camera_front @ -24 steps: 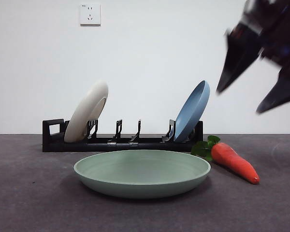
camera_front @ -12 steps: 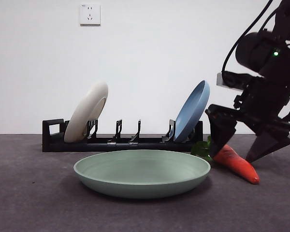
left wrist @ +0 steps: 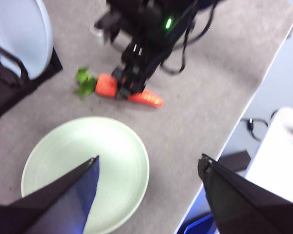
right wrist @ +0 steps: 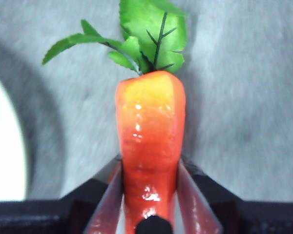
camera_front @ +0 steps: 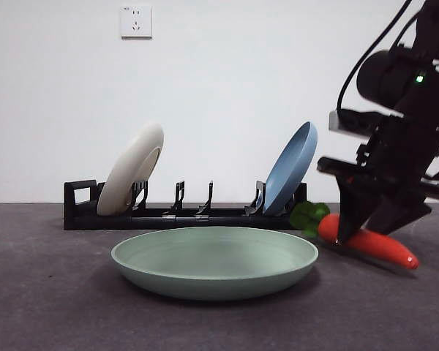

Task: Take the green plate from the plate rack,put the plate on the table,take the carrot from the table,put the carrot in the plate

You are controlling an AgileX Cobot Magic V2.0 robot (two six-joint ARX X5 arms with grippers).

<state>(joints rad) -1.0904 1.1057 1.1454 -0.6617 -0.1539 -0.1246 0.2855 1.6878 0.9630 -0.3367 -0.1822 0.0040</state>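
White wall with a socket backs the dark grey mottled surface (camera_front: 51, 307). On it, the right end effector (camera_front: 367, 228) has its jaws closed on the smooth orange-red tapered toy carrot (camera_front: 369, 243), gripping it around the middle, with the green leaf tuft ahead of the jaws and the tip slanting down and seemingly just off the surface. Beside this end effector, on the carrot's leafy side, the pale sage-green round shallow plate (camera_front: 215, 261) lies flat and empty. Behind it, the long low black plate rack (camera_front: 183, 214) holds a cream-white plate (camera_front: 132, 170) and a blue plate (camera_front: 290, 167), with bare slots between. The left end effector (left wrist: 149, 187) hangs above the green plate, jaws spread and empty. The hold looks narrow on a glossy, tapering body, so the carrot could pivot or slip during the carry; a low path could also catch the plate's raised rim.
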